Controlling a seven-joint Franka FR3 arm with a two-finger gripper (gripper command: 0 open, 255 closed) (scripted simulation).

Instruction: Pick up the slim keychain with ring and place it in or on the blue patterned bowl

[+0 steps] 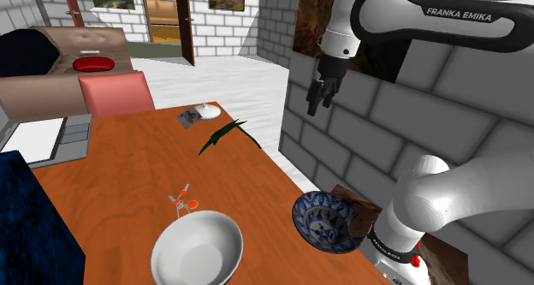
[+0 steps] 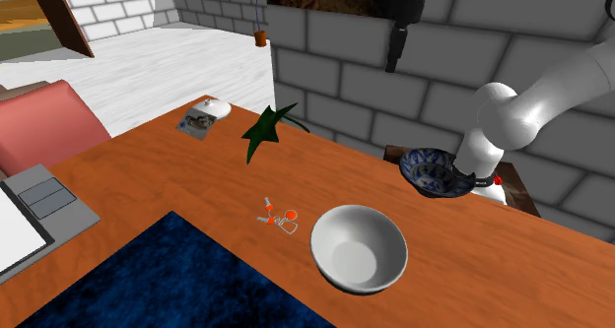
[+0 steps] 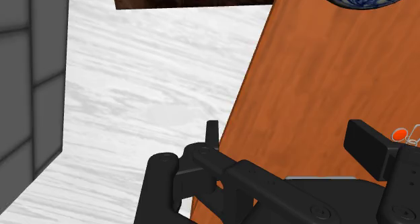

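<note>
The gripper (image 1: 315, 109) is held high, well above the table (image 1: 128, 155), its 2 fingers (image 3: 367, 148) apart. The keychain (image 1: 182, 201) lies just beside the white bowl (image 1: 197, 247) (well apart from the blue patterned bowl (image 1: 325, 222)), so the white bowl's rim could be knocked on descent.

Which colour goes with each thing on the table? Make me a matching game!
Things:
1. keychain
2. big bowl beside the keychain
3. leaf
4. patterned bowl

Colours:
A. green
B. blue and white
C. orange and silver
D. plain white

Pairs: 1-C, 2-D, 3-A, 4-B.
</note>
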